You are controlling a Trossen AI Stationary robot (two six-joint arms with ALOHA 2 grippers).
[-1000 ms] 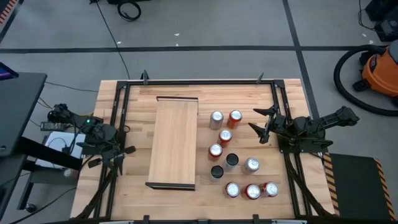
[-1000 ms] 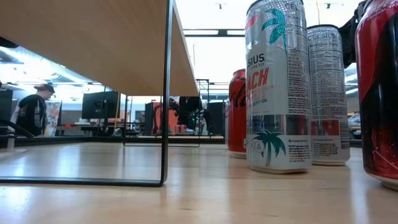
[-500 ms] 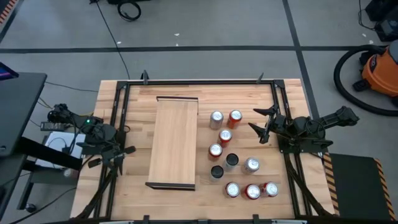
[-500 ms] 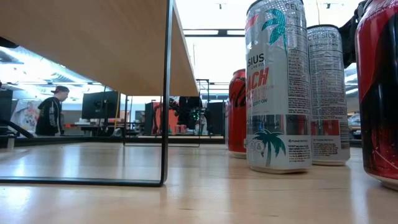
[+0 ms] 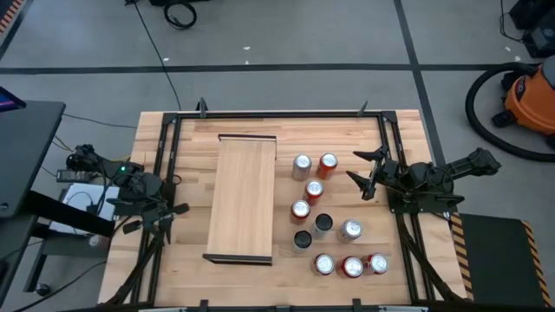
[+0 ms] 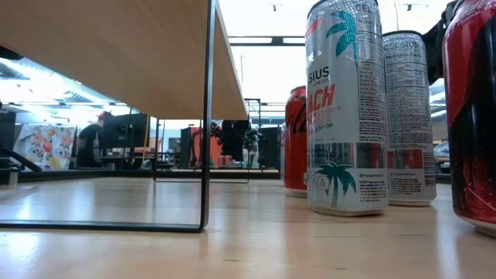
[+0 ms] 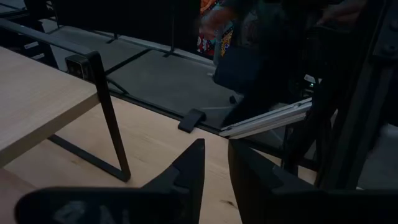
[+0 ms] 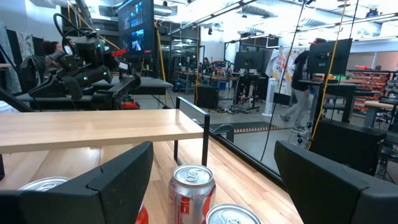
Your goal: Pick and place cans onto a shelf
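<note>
Several cans, red, silver and black, stand upright on the table to the right of the shelf, from a silver can [image 5: 302,165] at the far end to a red can [image 5: 378,263] near the front. The shelf [image 5: 243,198] is a long light board standing on dark end rails [image 6: 208,116]. My right gripper [image 5: 362,171] hangs open just right of the far cans, pointing at them; a red can [image 8: 191,190] stands ahead between its fingers, untouched. My left gripper [image 5: 176,209] is part open, left of the shelf, holding nothing [image 7: 214,168].
A black frame [image 5: 277,113] runs round the wooden tabletop. Bare table lies between the shelf and the left arm. In the low view the nearest cans [image 6: 345,108] fill the right side. People move in the room beyond the table [image 8: 305,74].
Neither arm nor any can has moved. A person in the room behind the table has walked toward the right in the low view.
</note>
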